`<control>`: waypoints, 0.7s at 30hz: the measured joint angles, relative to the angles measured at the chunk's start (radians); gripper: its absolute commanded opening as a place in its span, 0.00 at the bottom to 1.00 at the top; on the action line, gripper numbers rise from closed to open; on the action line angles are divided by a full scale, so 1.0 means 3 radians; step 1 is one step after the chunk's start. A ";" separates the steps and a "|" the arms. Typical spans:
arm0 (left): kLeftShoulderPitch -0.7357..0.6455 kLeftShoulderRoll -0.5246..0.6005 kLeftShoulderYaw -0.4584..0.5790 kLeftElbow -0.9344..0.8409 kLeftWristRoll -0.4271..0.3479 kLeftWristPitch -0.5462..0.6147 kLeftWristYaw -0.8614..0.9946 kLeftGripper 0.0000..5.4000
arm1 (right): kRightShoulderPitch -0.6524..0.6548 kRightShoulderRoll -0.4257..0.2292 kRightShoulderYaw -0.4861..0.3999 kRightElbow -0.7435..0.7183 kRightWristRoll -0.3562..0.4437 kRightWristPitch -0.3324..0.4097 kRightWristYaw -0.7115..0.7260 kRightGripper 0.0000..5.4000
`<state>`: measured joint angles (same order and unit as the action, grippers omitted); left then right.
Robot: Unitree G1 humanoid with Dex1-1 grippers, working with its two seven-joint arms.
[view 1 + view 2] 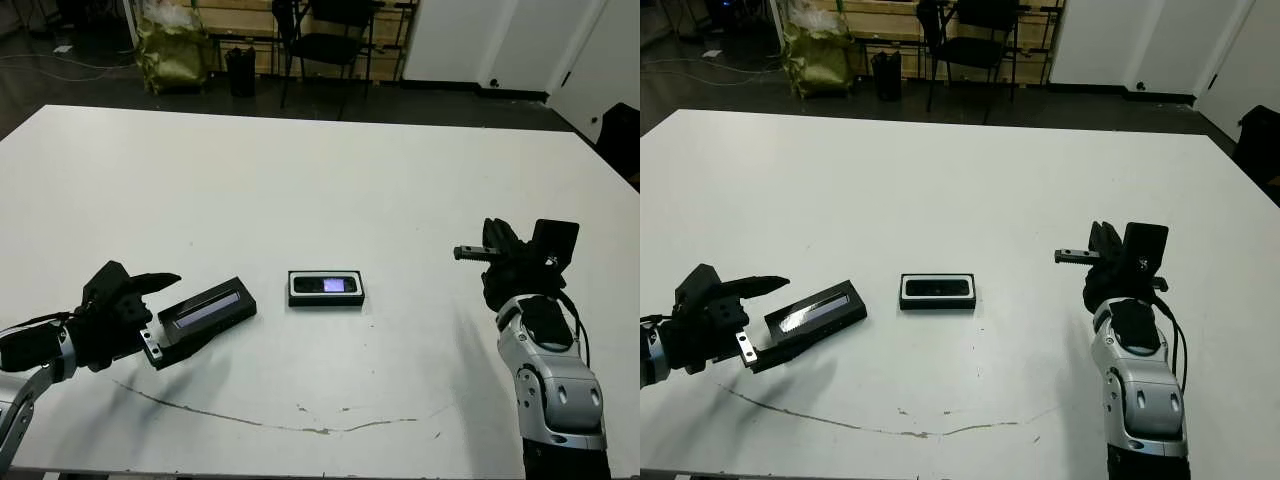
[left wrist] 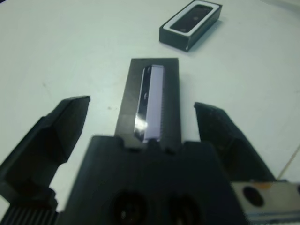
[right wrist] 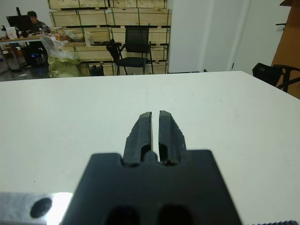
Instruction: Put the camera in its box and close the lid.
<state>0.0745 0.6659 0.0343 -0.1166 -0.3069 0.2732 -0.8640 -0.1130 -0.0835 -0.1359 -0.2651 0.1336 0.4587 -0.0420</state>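
The camera lies inside the box near the middle of the white table, and its dark face with a small bright patch looks upward. The box is a shallow black tray with a white lining, and it stands flat with its long side across the table; nothing covers it.

The lid is to the left of the box, apart from it (a strip of bare table is between them). It lies at an angle, with the greyish glossy strip along its top, and the nearer end is at the left gripper. In the left wrist view the lid lies between the two black fingers, which are spread wide on both sides of it. The fingers do not press its edges, so the left gripper is apart and holds nothing.

The right gripper is well away on the right side of the table, raised above the surface, and it points toward the far edge. In the right wrist view its fingers stand together with only a thin slit between them, and nothing is held there.

A thin dark line runs across the near part of the table. Beyond the far edge a black chair stands on the floor.
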 measured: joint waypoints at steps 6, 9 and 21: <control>0.0000 -0.0011 -0.0048 0.0092 0.0072 -0.0003 0.0035 1.00 | 0.0000 0.0000 0.0000 0.0000 0.0004 0.0001 0.0003 0.00; 0.0000 -0.0011 -0.0059 0.0094 0.0069 0.0042 0.0032 1.00 | 0.0000 0.0001 0.0001 -0.0001 0.0008 0.0001 0.0006 0.00; -0.0148 -0.0122 -0.0161 0.0462 0.0036 -0.0164 -0.0107 1.00 | 0.0007 0.0008 0.0001 -0.0027 0.0008 0.0035 -0.0004 0.00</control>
<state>0.0300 0.6293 -0.0141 0.0220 -0.2960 0.2241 -0.8962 -0.1110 -0.0810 -0.1355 -0.2731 0.1360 0.4691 -0.0433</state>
